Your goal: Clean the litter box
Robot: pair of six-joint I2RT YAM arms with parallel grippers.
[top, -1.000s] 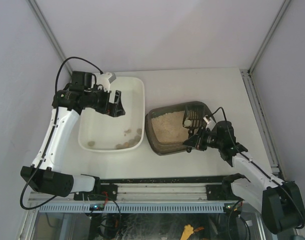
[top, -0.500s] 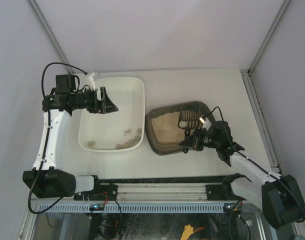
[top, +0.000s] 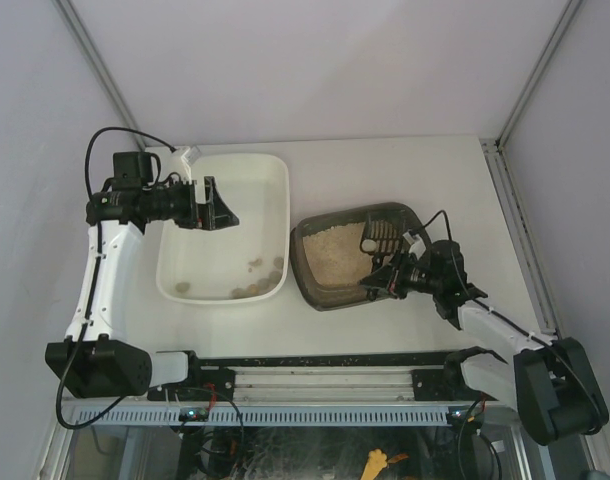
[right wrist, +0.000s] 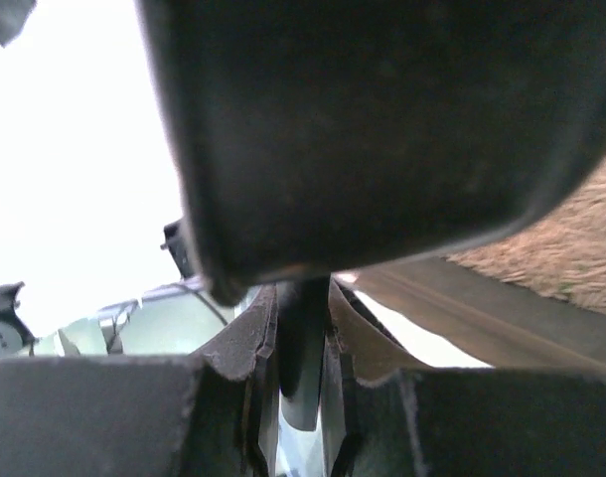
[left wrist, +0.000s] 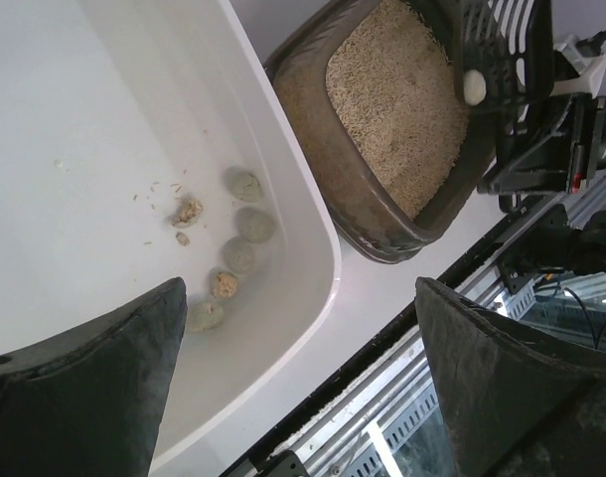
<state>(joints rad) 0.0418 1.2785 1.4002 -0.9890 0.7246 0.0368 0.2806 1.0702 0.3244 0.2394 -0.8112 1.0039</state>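
Observation:
The litter box (top: 307,264), a dark translucent tray of beige litter (top: 335,255), sits right of centre; the left wrist view shows it too (left wrist: 318,134). A black slotted scoop (top: 383,236) lies over its right end with one pale lump (top: 368,245) on it. My right gripper (top: 384,283) is shut on the scoop's handle (right wrist: 303,343), and the scoop's dark underside (right wrist: 382,129) fills the right wrist view. My left gripper (top: 220,206) hangs open and empty over the cream-white tub (top: 283,195), its fingers (left wrist: 134,358) wide apart.
Several greyish clumps (left wrist: 238,224) lie at the tub's near end (top: 255,290). The arms' base rail (top: 325,385) runs along the table's near edge. Grey walls close in the back and both sides.
My left arm has shifted slightly to the left, still over the tub's left part. The scoop has shifted slightly in the litter box, and a pale lump still shows on it.

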